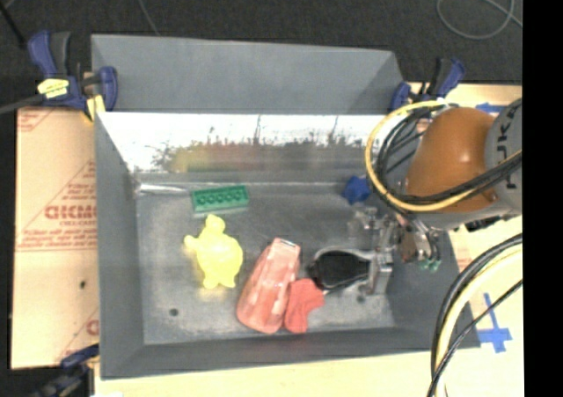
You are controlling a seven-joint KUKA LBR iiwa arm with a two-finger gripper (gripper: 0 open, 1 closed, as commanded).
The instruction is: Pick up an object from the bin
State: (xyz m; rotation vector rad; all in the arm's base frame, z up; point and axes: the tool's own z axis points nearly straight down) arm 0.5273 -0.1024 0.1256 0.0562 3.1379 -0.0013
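Where the gripper (376,265) hangs low by the right wall of the grey metal bin (114,237), a small, glossy black, rounded object (337,268) is seen just to its left, on the floor toward the front right corner. Contact between the two cannot be made out. Whether the gripper is open or closed cannot be told, its tip being masked by wrist hardware.

From its sheen, the black object is judged light, stiff and somewhat slippery. A hold across its narrower width, near the middle, is advised, since a grip at a curved end may let it slide out.

Touching its lower left edge is a small, soft-looking red-pink piece (302,305). Against that lies a long, pink translucent packet (268,287), set slantwise. Either may be dragged along.

Toward the left wall a yellow duck-shaped toy (214,253) stands apart. A green studded brick (220,200) lies near the back wall, and a small blue item (354,188) at the back right.
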